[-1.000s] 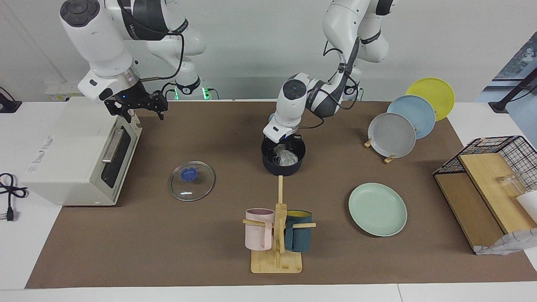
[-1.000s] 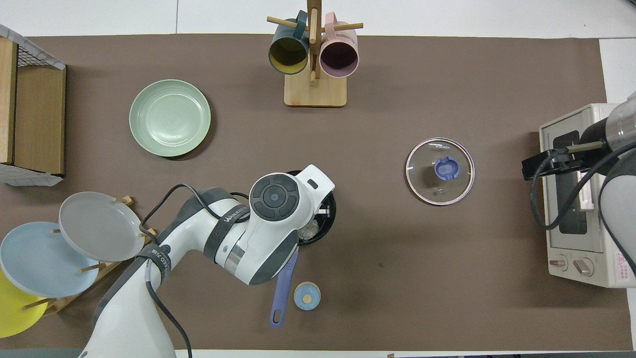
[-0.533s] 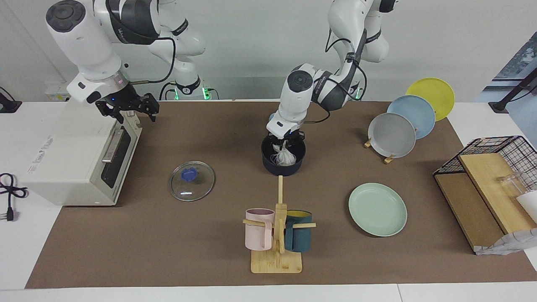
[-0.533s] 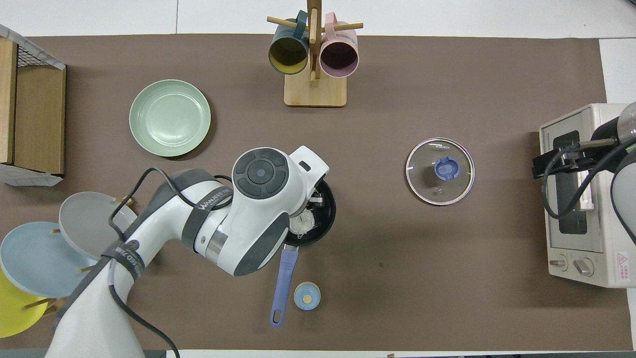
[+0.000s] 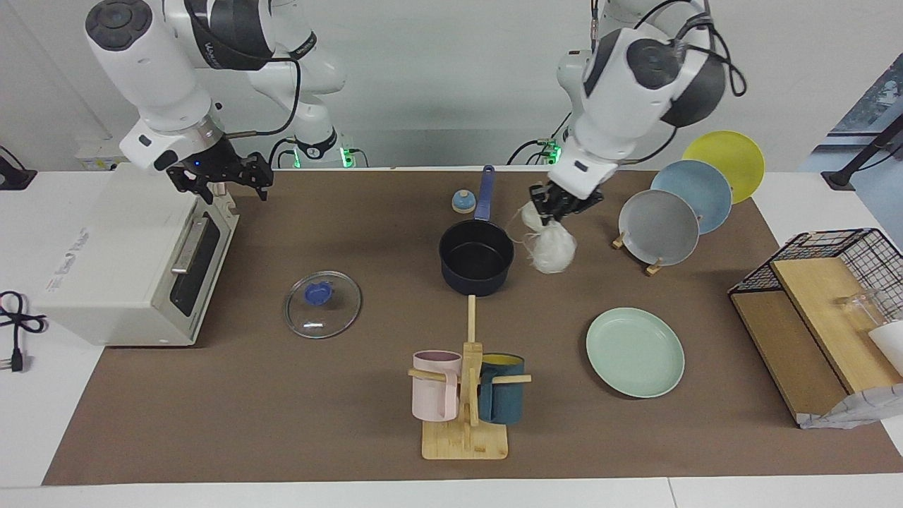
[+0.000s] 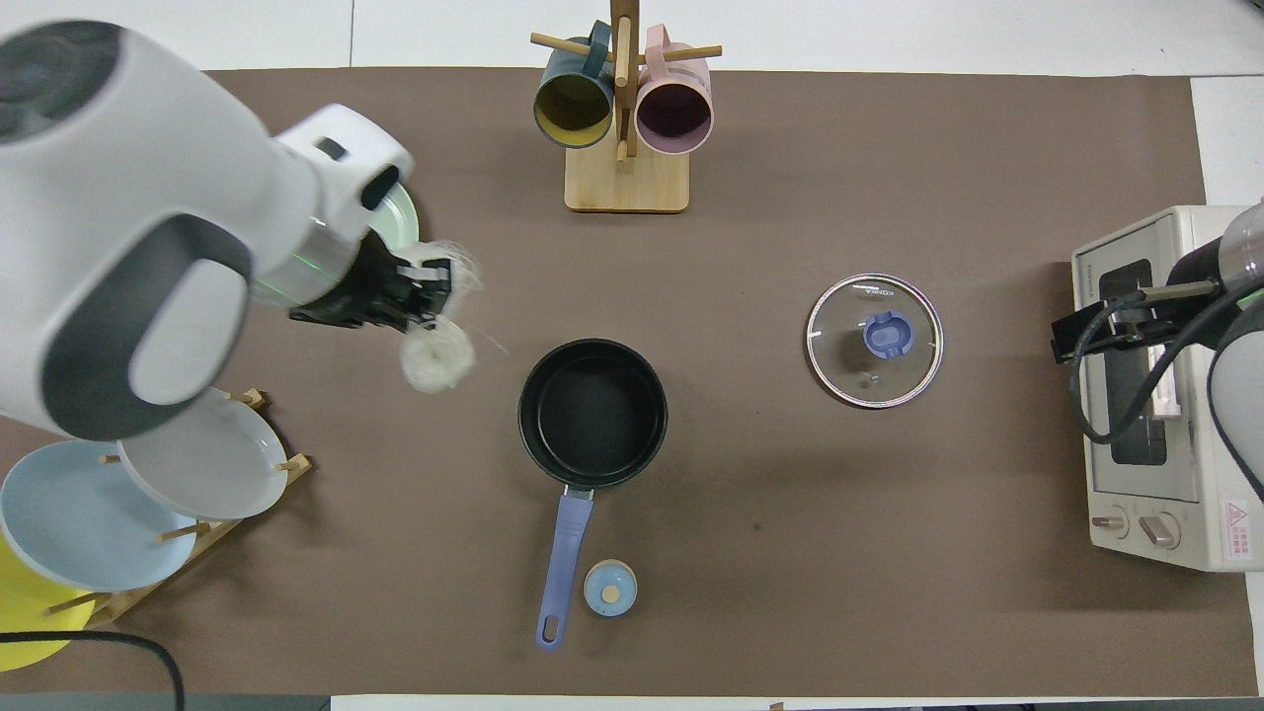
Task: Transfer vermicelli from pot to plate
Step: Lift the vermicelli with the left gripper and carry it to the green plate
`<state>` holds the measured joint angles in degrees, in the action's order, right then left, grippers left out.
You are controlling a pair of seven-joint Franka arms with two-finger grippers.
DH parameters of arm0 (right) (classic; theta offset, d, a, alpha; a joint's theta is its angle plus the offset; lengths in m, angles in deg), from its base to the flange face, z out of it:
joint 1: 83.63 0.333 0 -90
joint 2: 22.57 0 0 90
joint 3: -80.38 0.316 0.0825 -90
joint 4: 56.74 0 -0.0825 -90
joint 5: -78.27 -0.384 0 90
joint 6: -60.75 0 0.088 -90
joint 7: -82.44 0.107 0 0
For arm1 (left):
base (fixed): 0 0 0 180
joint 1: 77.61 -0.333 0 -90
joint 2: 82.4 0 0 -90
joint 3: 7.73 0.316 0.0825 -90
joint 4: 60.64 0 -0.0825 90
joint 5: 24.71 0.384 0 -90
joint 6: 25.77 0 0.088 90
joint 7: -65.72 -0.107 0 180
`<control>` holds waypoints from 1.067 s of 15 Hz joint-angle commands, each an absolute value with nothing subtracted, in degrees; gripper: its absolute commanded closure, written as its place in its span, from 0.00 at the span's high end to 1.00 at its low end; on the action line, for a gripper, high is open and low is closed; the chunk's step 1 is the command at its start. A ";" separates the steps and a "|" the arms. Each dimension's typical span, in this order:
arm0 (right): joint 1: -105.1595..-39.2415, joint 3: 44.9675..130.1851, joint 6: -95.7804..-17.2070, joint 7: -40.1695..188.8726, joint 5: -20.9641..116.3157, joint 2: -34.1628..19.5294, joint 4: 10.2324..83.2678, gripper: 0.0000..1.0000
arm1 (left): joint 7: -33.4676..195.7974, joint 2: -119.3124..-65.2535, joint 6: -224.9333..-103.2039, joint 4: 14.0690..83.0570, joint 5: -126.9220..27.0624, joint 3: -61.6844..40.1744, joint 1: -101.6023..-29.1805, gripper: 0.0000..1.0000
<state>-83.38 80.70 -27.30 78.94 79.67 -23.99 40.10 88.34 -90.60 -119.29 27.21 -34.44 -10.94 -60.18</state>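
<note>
While the left gripper (image 5: 557,208) hung at centre-right of the facing view, jaws clamped on the vermicelli (image 5: 552,248) beside the empty pot (image 5: 476,262), the right gripper (image 5: 222,176), jaws spread, waited upper left; the plate (image 5: 635,351) lay lower right.

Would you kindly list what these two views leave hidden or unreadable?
- Mint plate: overhead view, mostly covered by the raised left arm; whole in the facing view.
- Left pincer on the vermicelli: fingertips buried in the noodles.
- Yellow plate: overhead view, cut by the edge.
- Wire basket: contents cropped, unclear.
</note>
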 commanded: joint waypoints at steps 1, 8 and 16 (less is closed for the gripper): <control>-84.42 80.46 -26.70 78.75 79.41 -24.50 40.12 1.00 | 81.31 -93.56 -118.75 23.91 -36.04 -11.07 -66.95 0.00; -84.33 80.46 -26.87 78.75 79.41 -24.50 40.12 1.00 | 73.21 -102.17 -132.63 24.44 -30.51 -11.16 -73.74 0.00; -84.33 80.55 -27.14 78.57 79.32 -24.50 39.86 1.00 | 69.24 -109.29 -142.57 26.73 -29.19 -11.16 -74.62 0.00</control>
